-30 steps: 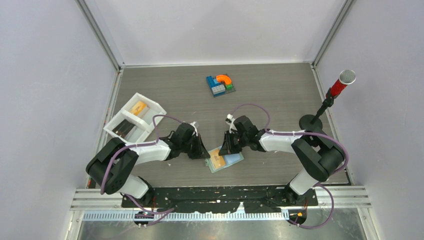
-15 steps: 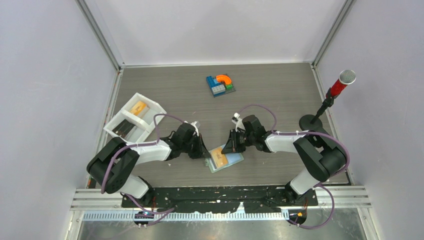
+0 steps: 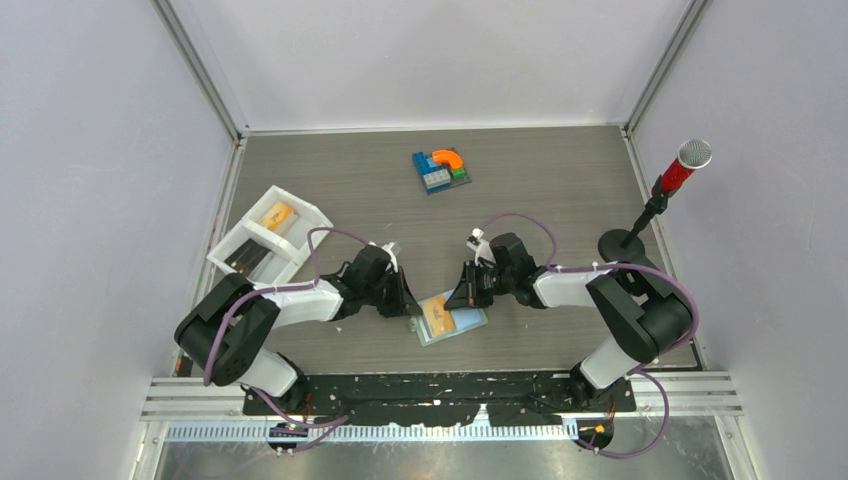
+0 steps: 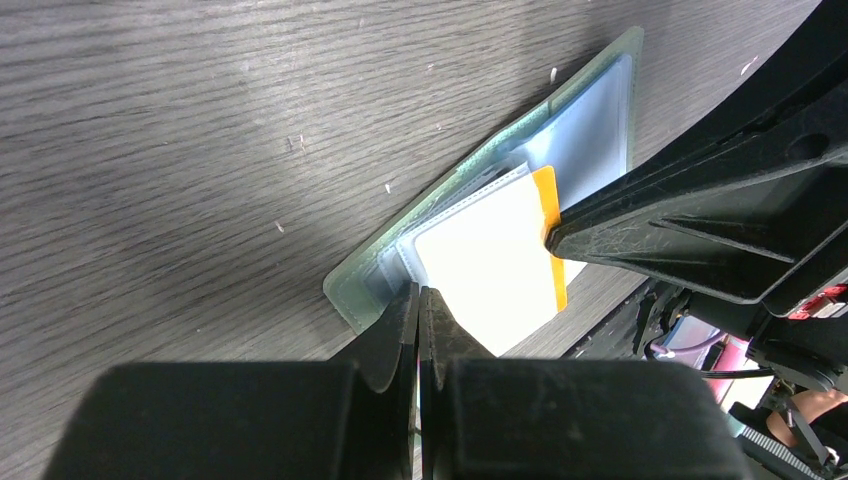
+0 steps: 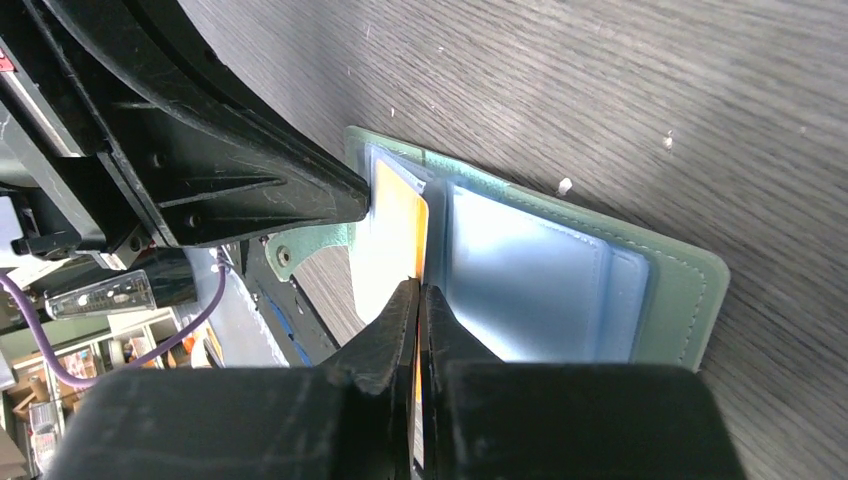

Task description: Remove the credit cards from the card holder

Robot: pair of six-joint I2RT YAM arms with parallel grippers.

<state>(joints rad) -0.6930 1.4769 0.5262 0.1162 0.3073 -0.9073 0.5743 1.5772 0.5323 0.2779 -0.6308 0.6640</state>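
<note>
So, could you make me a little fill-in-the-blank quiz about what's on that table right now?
The card holder lies ___ on the table.
The right pincer is shut on a card coloured ___.
The white tray has ___ compartments.
Missing words: open; orange; two.

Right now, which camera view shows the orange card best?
Right wrist: the orange card is close, pinched by the right gripper. Left wrist shows it glared mostly white; top external shows it small.
</note>
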